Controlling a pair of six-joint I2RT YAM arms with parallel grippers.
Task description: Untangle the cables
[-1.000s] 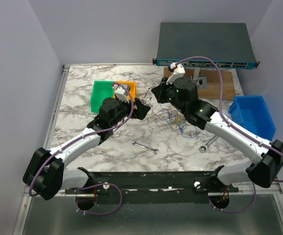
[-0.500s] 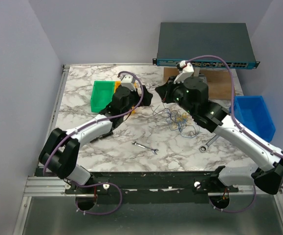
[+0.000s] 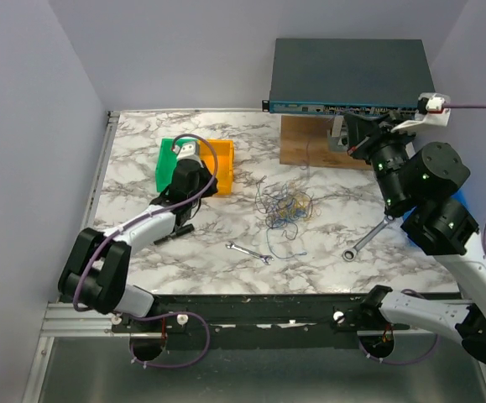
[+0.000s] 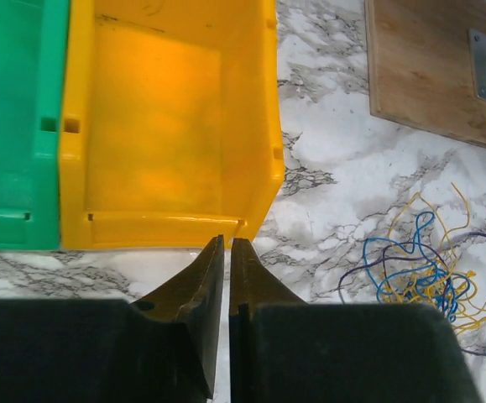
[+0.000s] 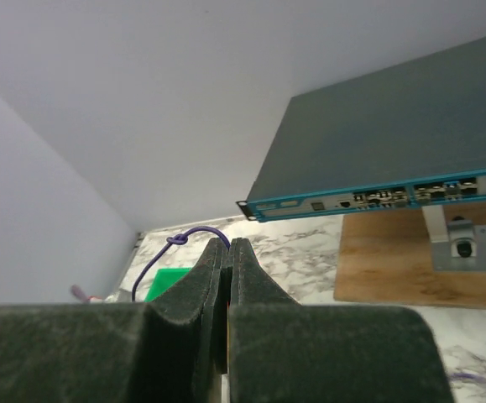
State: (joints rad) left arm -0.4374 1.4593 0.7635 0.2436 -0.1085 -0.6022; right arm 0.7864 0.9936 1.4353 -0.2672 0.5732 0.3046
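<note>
The cables (image 3: 283, 208) lie in a loose tangle of blue, yellow and dark wires mid-table, and show in the left wrist view as the same tangle (image 4: 423, 269) at the right. My right gripper (image 3: 356, 138) is raised high near the network switch, well right of the tangle. In its wrist view the right gripper (image 5: 229, 243) is shut on a thin purple cable (image 5: 175, 243) with a knot in it. My left gripper (image 3: 199, 193) sits low at the yellow bin's near edge; in the wrist view the left gripper (image 4: 227, 242) is shut to a slit, with nothing seen between the jaws.
A green bin (image 3: 165, 164) and a yellow bin (image 3: 222, 159) stand side by side at the left. Two silver wrenches (image 3: 249, 253) (image 3: 364, 240) lie near the front. A network switch (image 3: 352, 71) sits on a wooden board (image 3: 310, 147) at the back.
Both arms have pulled away from the tangle. The left drew back to the bins and closed its jaws. The right swung up and right, still shut on the purple cable.
</note>
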